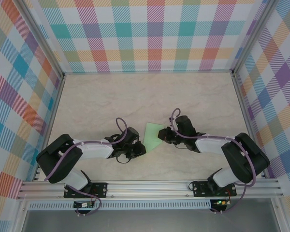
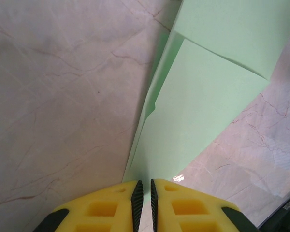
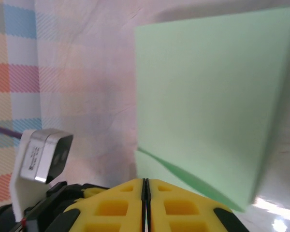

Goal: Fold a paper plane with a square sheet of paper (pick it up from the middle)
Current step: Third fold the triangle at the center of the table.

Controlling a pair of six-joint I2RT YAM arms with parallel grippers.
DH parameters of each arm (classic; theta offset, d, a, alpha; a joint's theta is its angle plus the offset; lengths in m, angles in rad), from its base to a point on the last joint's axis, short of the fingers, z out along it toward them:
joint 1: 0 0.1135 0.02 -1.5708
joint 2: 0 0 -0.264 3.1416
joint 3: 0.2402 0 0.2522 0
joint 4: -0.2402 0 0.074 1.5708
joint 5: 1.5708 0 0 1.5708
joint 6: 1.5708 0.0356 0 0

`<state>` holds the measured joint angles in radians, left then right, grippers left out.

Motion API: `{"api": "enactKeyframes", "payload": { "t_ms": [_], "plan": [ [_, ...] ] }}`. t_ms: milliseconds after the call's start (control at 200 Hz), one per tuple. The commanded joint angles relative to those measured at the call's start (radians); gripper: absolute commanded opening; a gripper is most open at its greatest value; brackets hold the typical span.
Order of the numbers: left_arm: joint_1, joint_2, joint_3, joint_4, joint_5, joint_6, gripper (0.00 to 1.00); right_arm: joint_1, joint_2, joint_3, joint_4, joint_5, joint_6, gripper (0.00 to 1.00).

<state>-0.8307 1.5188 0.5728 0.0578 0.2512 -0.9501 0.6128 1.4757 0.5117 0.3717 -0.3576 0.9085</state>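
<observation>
**Two Arms Meet at a Folded Green Sheet**

Mid-table, the green paper [image 1: 152, 136] lies partly folded on the marbled table [image 1: 135, 94], set directly between the two robot arms, with layered flaps and a pointed corner aimed at the near side. The left gripper [image 1: 141, 146] sits at the sheet's near-left corner. Its wrist camera shows the yellow fingers [image 2: 111, 203] drawn to a thin slit, with the paper [image 2: 198, 111] narrowing to a point that runs down into that slit, so the left gripper [image 2: 144, 187] is slightly open at the sheet's tip. The right gripper [image 1: 163, 135] sits at the sheet's right edge. From its wrist camera, the right gripper [image 3: 145, 182] has its fingers [image 3: 176, 205] pressed flat together, and the paper [image 3: 208, 96] spreads just beyond the tips, one flap lifted slightly. Whether any paper is caught between them cannot be told.
</observation>
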Motion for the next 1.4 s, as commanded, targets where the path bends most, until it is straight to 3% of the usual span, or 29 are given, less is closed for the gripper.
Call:
{"api": "enactKeyframes", "payload": {
  "t_ms": [0,245,505,655,1015,1395],
  "plan": [
    [-0.017,0.060,-0.028,-0.127,-0.033,0.010,0.17,0.051,0.070,0.053,-0.045,-0.051,0.004,0.10],
    [-0.019,0.047,-0.023,-0.139,-0.033,0.016,0.18,0.088,0.195,0.086,-0.065,-0.009,0.006,0.07],
    [-0.019,-0.076,0.059,-0.217,-0.024,0.046,0.19,0.084,0.208,0.060,-0.107,0.033,-0.005,0.06],
    [-0.018,-0.141,0.104,-0.179,-0.013,0.011,0.21,0.084,0.209,0.055,-0.104,0.029,0.006,0.05],
    [-0.018,0.036,0.097,0.148,0.074,-0.132,0.21,0.084,0.209,0.051,-0.107,0.034,0.008,0.05],
    [-0.018,0.106,0.071,0.184,0.071,-0.149,0.20,0.084,0.216,0.036,-0.110,0.056,0.022,0.05]
  ]
}}
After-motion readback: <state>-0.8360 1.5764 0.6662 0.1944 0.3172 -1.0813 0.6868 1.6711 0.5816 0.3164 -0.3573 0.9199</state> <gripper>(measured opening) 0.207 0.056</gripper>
